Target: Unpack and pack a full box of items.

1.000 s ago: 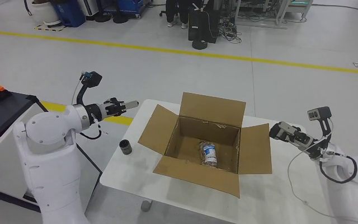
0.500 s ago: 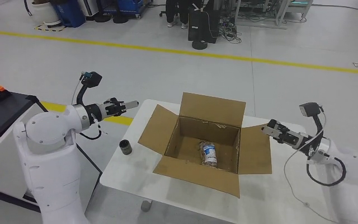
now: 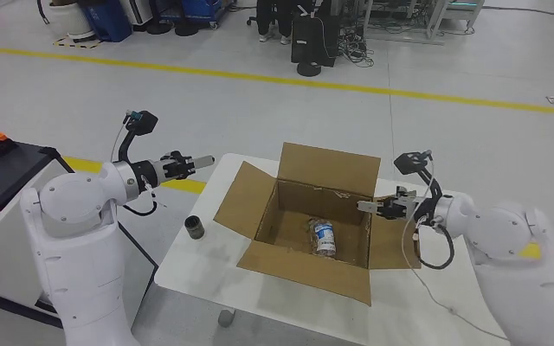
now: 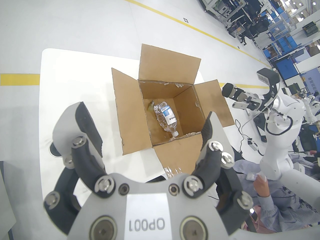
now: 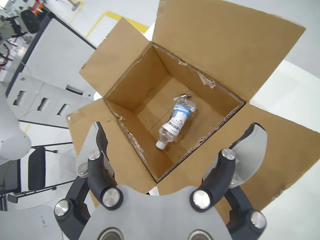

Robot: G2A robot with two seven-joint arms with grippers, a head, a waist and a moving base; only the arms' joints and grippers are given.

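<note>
My right gripper (image 3: 370,208) hangs, jaws spread, over the right rim of the cardboard box (image 3: 299,264). A crumpled bottle (image 3: 323,235) lies inside. My left gripper (image 3: 202,161), jaws parted and empty, hovers beside the table's (image 3: 199,264) far-left corner.

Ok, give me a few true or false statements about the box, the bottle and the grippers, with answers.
The box has its flaps open. True.
The bottle stands upright in the box. False: it lies on its side.
The right gripper grips the bottle. False: it is open and empty, up by the box's rim.
A small dark cylinder stands on the table outside the box. True.
The left gripper is open. True.
</note>
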